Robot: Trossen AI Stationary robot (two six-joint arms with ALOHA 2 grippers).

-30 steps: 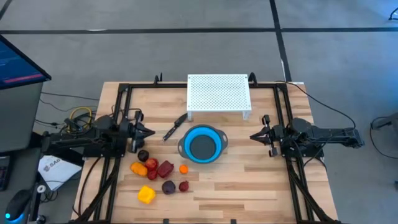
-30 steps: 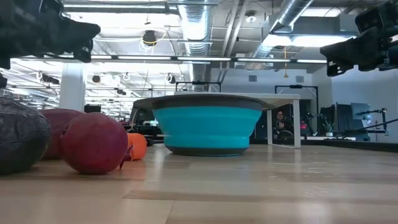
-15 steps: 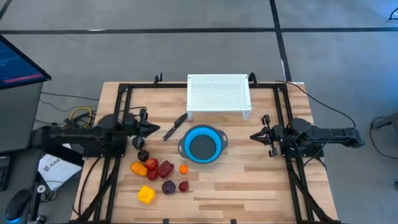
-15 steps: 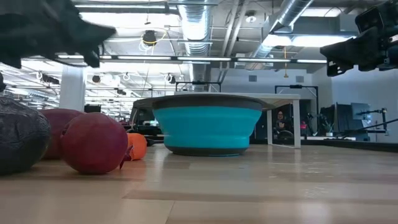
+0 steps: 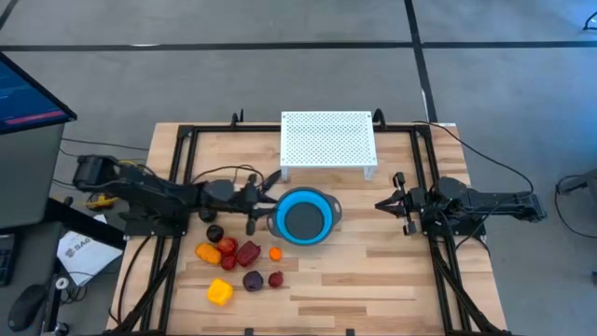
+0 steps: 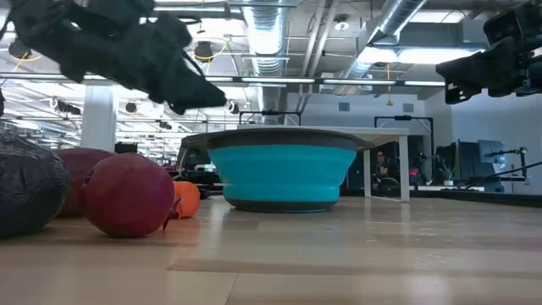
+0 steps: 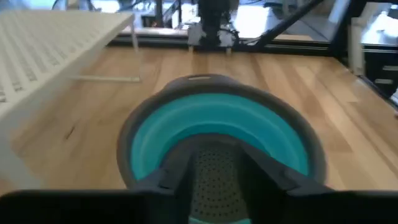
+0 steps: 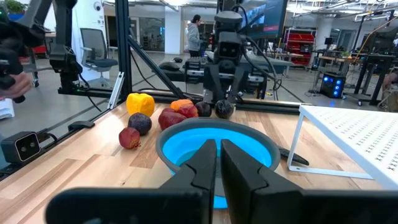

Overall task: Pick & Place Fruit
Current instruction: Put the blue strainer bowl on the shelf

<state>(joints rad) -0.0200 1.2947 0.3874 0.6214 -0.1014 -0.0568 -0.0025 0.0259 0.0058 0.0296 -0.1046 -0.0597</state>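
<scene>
Left end effector [image 5: 266, 203] is held beside the blue bowl [image 5: 303, 217], fingers parted and empty; fruit [image 5: 239, 260] is left on the surface [image 5: 373, 271].

Bunch of small toy fruit [image 5: 239, 262] sitting loose on the wood, all clustered just off to one side of the blue bowl. Blocky yellow one [image 5: 219, 292] nearest the table's front edge. Dark purple one [image 5: 252, 280] and a small red one [image 5: 276, 279] side by side just beyond it. Little orange ball [image 5: 274, 253] closest to the bowl. Bigger red piece [image 5: 247, 252] mid-cluster, orange piece [image 5: 208, 252] on the far side. None in the bowl.
</scene>
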